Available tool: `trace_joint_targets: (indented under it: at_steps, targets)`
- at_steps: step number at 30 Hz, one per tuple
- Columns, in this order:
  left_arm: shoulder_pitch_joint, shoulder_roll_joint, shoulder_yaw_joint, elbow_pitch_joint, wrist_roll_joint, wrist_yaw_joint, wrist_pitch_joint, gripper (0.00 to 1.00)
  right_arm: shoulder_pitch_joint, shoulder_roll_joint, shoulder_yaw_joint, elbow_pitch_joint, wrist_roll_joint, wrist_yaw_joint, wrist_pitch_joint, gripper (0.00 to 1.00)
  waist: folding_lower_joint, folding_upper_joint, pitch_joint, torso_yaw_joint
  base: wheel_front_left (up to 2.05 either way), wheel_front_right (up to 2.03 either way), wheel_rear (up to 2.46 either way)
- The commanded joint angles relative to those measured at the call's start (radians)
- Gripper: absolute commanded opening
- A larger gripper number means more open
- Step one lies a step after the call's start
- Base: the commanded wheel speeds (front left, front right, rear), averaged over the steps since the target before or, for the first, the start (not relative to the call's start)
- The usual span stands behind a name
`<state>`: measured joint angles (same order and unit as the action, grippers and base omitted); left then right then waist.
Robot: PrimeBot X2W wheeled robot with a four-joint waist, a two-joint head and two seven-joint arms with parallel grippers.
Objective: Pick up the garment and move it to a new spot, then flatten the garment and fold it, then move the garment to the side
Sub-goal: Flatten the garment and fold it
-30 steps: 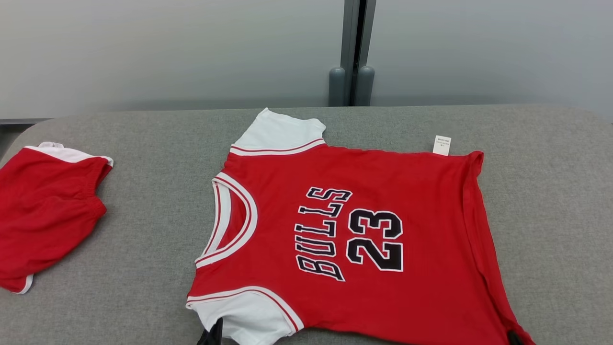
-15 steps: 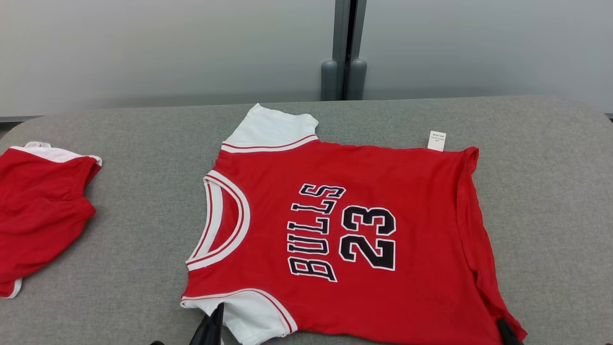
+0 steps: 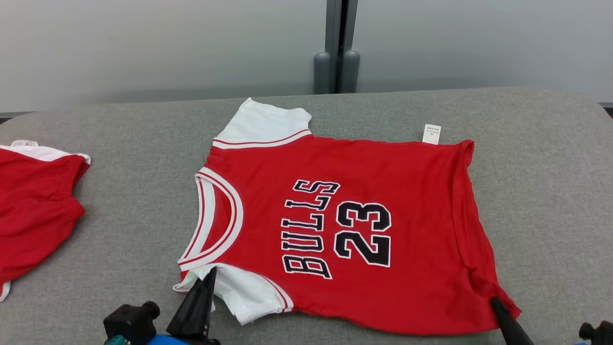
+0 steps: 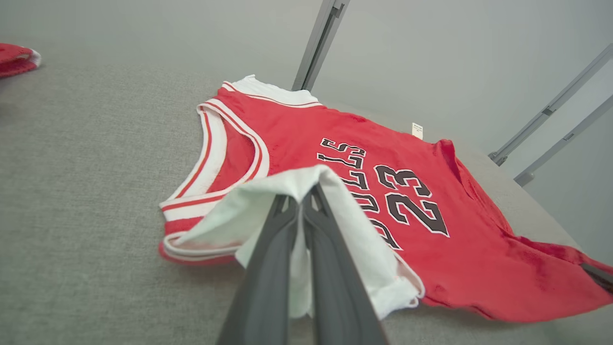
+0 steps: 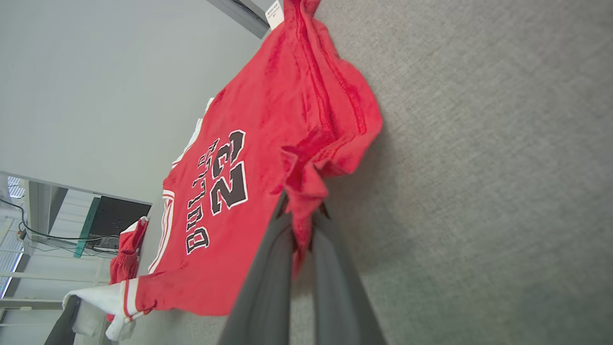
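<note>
The garment (image 3: 345, 191) is a red jersey with white sleeves and "BULLS 23" in black, lying front up on the grey table (image 3: 550, 191), collar to the left. My left gripper (image 3: 210, 274) is shut on the near white sleeve (image 4: 349, 230), which is lifted and bunched over its fingers. At the hem's near corner my right gripper (image 3: 495, 302) is shut on red cloth (image 5: 306, 191), raised slightly off the table. The jersey (image 5: 239, 158) stretches away between the two grips. A white label (image 3: 431, 133) sticks out at the far hem.
A second red garment with white trim (image 3: 33, 206) lies at the table's left edge. Behind the table stands a grey wall with a vertical post (image 3: 336, 48). Bare grey table surface lies right of the jersey and between the two garments.
The head camera has tilted, so the scene sits higher and more of both grippers shows. The near sleeve and hem corner have been lifted slightly at the jersey's near edge.
</note>
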<state>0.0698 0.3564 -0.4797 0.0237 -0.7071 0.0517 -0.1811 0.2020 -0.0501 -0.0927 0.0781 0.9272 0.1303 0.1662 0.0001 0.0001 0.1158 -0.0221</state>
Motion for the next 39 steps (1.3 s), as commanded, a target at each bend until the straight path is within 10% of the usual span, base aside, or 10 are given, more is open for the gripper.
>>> trace_joint_targets:
  at_steps: [1,23,24,25,26,27,39]
  targets:
    - [-0.041,0.011,0.002,0.015,0.006,-0.011,0.005,0.00,-0.023,-0.001,-0.001,-0.004,0.018,0.001,0.006,0.00,-0.0001,-0.0001,0.004,-0.002,0.00,0.00,0.00]
    - [-0.396,0.019,-0.003,0.328,0.038,-0.111,0.039,0.00,-0.331,-0.001,-0.020,0.131,-0.084,0.001,0.081,0.00,-0.0001,-0.0001,0.121,-0.050,0.00,0.00,0.00]
    - [-0.407,0.016,-0.005,0.345,0.039,-0.114,0.039,0.00,-0.343,-0.001,-0.023,0.141,-0.094,0.001,0.069,0.82,-0.0001,-0.0001,0.123,-0.049,0.00,0.00,0.00]
    - [-0.417,0.012,-0.005,0.359,0.039,-0.116,0.036,0.00,-0.352,-0.002,-0.025,0.152,-0.095,0.001,0.066,1.00,-0.0001,-0.0001,0.125,-0.049,0.00,0.00,0.00]
    - [-0.430,0.008,-0.003,0.374,0.040,-0.115,0.029,0.29,-0.358,-0.001,-0.023,0.159,-0.106,0.001,0.060,1.00,-0.0001,-0.0001,0.125,-0.048,0.00,0.00,0.00]
    - [-0.440,0.003,-0.004,0.386,0.041,-0.116,0.022,1.00,-0.363,-0.001,-0.022,0.163,-0.114,0.001,0.053,1.00,-0.0001,-0.0001,0.125,-0.046,0.00,0.00,0.00]
    - [-0.397,-0.025,0.004,0.444,0.039,-0.117,-0.055,1.00,-0.259,-0.002,-0.054,0.060,-0.324,0.001,0.034,1.00,-0.0001,-0.0001,0.076,-0.021,0.00,0.00,0.00]
